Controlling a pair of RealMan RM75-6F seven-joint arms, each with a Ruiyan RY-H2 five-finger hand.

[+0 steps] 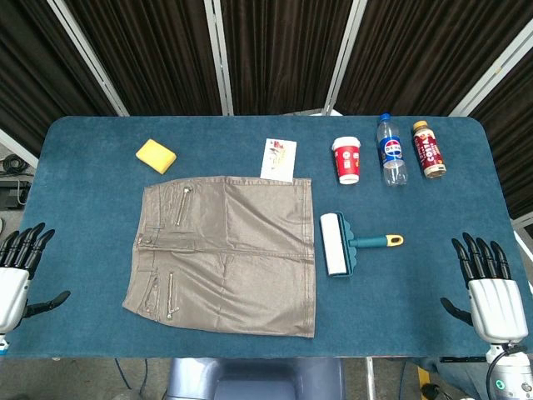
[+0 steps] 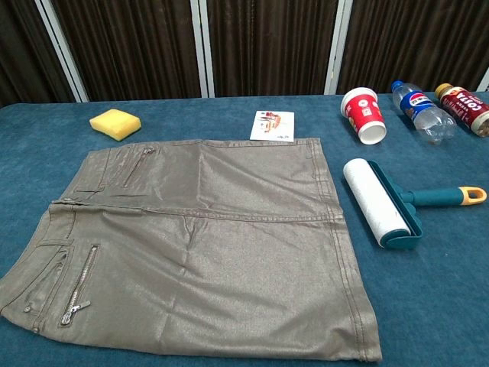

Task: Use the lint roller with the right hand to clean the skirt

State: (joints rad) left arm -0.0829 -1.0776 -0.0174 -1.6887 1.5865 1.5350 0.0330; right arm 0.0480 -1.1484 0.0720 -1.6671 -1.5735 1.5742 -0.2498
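Note:
A grey-brown skirt (image 1: 225, 254) (image 2: 199, 245) with zips lies flat on the blue table, its waistband to the left. Just right of it lies the lint roller (image 1: 337, 243) (image 2: 378, 200), a white roll in a teal frame with a teal and yellow handle pointing right. My right hand (image 1: 487, 287) hangs open at the table's near right corner, well clear of the roller. At the near left edge my left hand (image 1: 18, 267) is open too. Neither hand shows in the chest view.
Along the far side lie a yellow sponge (image 1: 156, 155) (image 2: 115, 123), a small card (image 1: 278, 159) (image 2: 272, 125), a red and white cup (image 1: 347, 159) (image 2: 364, 115), a Pepsi bottle (image 1: 391, 150) (image 2: 419, 112) and a brown bottle (image 1: 428, 149) (image 2: 462, 107). Dark curtains hang behind the table (image 1: 433, 283).

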